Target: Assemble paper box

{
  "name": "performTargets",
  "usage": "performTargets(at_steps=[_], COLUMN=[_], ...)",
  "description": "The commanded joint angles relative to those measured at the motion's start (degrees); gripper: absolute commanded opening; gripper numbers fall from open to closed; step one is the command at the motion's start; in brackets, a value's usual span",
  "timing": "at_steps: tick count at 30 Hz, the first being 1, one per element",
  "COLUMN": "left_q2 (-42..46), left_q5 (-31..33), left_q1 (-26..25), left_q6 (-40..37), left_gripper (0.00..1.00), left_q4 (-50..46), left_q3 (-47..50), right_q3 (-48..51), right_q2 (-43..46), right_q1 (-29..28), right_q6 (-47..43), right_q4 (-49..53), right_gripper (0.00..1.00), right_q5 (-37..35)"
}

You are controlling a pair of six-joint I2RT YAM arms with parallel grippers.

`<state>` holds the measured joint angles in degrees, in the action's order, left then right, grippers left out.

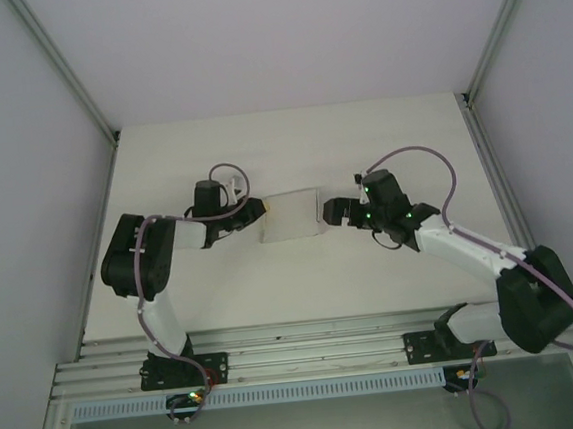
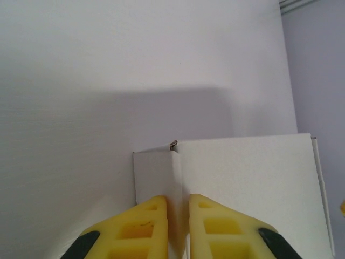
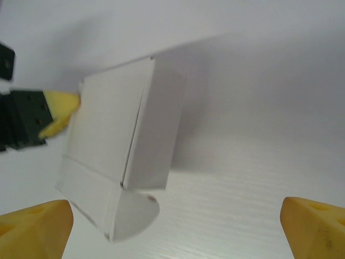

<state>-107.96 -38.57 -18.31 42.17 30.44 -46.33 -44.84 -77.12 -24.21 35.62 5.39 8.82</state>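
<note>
The paper box (image 1: pixel 292 216) is a small white cardboard box lying at the middle of the table. My left gripper (image 1: pixel 263 209) is at its left edge. In the left wrist view the yellow fingers (image 2: pixel 143 226) pinch an upright side wall of the paper box (image 2: pixel 248 183), so my left gripper (image 2: pixel 178 218) is shut on it. My right gripper (image 1: pixel 329 214) sits just off the box's right end, apart from it. Its jaws stand wide open in the right wrist view, where my right gripper (image 3: pixel 175 216) faces the paper box (image 3: pixel 121 129), which has a rounded tab (image 3: pixel 135 213) sticking out.
The white tabletop (image 1: pixel 302 273) stretches around the box. Metal frame posts (image 1: pixel 63 68) and side walls bound it left and right. A rail (image 1: pixel 307 338) with both arm bases runs along the near edge. The left gripper's fingertip (image 3: pixel 62 105) shows behind the box.
</note>
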Motion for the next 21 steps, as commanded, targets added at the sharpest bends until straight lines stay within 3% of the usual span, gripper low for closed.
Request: performTargets(at_steps=[1,4,13,19,21], left_q2=[-2.6,-2.9,-2.1,-2.7,-3.0], left_q5=[0.8,-1.2,-0.2,-0.3,-0.5], left_q1=[0.8,1.1,1.2,1.2,1.2], left_q6=[2.2,2.8,0.5,0.3,0.2], left_gripper=[0.11,0.11,0.11,0.12,0.12], left_q4=[1.3,3.1,1.1,1.3,1.4], left_q3=[2.0,2.4,2.3,1.9,1.8], right_q3=[-3.0,-7.1,-12.7,-13.3,-13.3], right_q2=[-6.2,-12.5,-26.6,-30.9,-32.0], right_q1=[2.0,3.3,4.3,4.5,4.6], right_q6=[7.3,8.3,12.5,13.9,14.7], right_q4=[-5.4,-6.0,-14.0,-18.7,-20.9], right_gripper=[1.00,1.00,0.99,0.93,0.86], right_q5=[12.6,18.6,27.0,29.6,30.9])
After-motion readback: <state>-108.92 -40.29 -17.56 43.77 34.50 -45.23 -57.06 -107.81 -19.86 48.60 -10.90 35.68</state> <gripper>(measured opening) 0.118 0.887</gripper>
